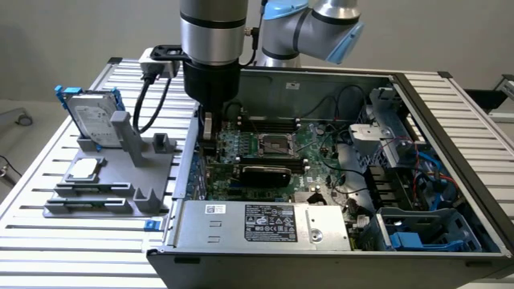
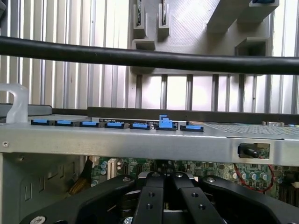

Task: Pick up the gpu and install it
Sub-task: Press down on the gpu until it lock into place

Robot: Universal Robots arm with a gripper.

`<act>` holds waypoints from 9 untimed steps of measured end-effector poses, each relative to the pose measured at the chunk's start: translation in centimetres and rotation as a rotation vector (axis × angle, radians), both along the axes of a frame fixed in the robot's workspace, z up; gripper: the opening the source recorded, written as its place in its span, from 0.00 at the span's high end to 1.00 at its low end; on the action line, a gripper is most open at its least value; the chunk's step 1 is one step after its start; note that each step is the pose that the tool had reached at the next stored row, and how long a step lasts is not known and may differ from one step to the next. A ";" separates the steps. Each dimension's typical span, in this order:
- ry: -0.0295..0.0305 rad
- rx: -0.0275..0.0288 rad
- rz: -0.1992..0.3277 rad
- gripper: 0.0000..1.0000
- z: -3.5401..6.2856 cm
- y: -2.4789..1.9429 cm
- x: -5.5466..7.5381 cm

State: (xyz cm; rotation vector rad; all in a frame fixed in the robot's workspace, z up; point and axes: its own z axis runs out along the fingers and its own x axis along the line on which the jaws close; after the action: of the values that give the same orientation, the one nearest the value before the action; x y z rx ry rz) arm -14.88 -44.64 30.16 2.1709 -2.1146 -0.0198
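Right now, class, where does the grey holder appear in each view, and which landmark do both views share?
Exterior view: the grey holder stands on the slatted table at the exterior view's left, beside the case wall.
Wrist view: the grey holder lies beyond the case wall, past the black cable.
Shared landmark: the case wall, between holder and motherboard.

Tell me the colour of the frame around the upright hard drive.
Blue; the frame around the hard drive shows best in the exterior view.
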 end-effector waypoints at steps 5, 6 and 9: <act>0.0001 0.0000 -0.008 0.89 0.00 0.16 -0.1; 0.0000 -0.0001 -0.010 0.89 0.00 0.20 -0.1; 0.0001 -0.0001 -0.015 0.89 0.00 0.25 -0.2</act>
State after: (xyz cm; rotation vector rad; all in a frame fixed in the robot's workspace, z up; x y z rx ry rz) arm -15.04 -44.39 30.17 2.1547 -2.1310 -0.0211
